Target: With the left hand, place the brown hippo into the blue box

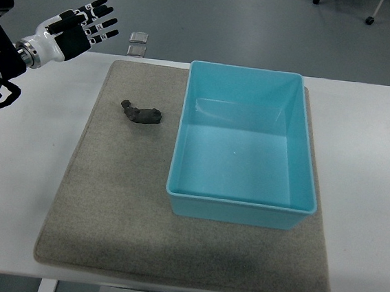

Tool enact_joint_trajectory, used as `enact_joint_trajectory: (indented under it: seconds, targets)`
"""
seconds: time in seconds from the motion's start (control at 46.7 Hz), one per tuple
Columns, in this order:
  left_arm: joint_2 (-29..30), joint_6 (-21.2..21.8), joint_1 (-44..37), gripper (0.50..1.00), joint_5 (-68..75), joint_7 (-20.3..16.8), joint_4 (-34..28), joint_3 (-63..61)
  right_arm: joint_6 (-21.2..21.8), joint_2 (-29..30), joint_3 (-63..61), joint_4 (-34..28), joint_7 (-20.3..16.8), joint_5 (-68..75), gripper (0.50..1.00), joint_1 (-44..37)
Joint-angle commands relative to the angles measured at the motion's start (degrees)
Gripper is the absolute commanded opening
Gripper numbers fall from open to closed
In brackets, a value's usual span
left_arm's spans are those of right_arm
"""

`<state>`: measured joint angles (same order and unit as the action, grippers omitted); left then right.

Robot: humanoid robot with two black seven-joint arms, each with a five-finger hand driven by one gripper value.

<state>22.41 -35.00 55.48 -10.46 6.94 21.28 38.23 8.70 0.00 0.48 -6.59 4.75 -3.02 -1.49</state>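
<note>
You have the left hand (78, 28) raised over the table's (30, 171) far left corner, its fingers spread wide and holding nothing. The brown hippo (141, 114) lies on the grey mat (113, 207) toward its far left part, just beside the blue box's (239, 204) left wall. You will find no readable writing on any of them.

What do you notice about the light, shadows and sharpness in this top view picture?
Top view: soft, even overhead light; the blue box casts a faint shadow on the grey mat along its near side, with pale sheen on its floor; the brown hippo reads dark, its detail lost; the left hand is sharp, fingers spread; no motion blur.
</note>
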Motion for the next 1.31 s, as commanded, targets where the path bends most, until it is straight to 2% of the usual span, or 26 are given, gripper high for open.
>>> enact_joint_trajectory:
  seconds: [0.0,0.749,0.985,1.285]
  targets:
    - [0.0,0.0,0.06,1.0,0.0,0.09,-0.01,0.0,0.0,0.0,0.04,0.0,0.0,0.03,0.936,0.0]
    - [1.06,0.0,0.85,1.0,0.88,-0.61,0.16,-0.26,0.0,0.0,0.04,0.0,0.0,0.04,0.936,0.0]
    - [3.17,0.0,1.82,1.0,16.07,-1.22,1.3,0.88,0.0,0.0,0.04,0.0,0.0,-0.05,0.936,0.0]
    - [7.3,0.0,1.82,1.0,34.09,-6.67,8.95,3.16,0.0,0.0,0.04,0.0,0.0,-0.05,0.936,0.0]
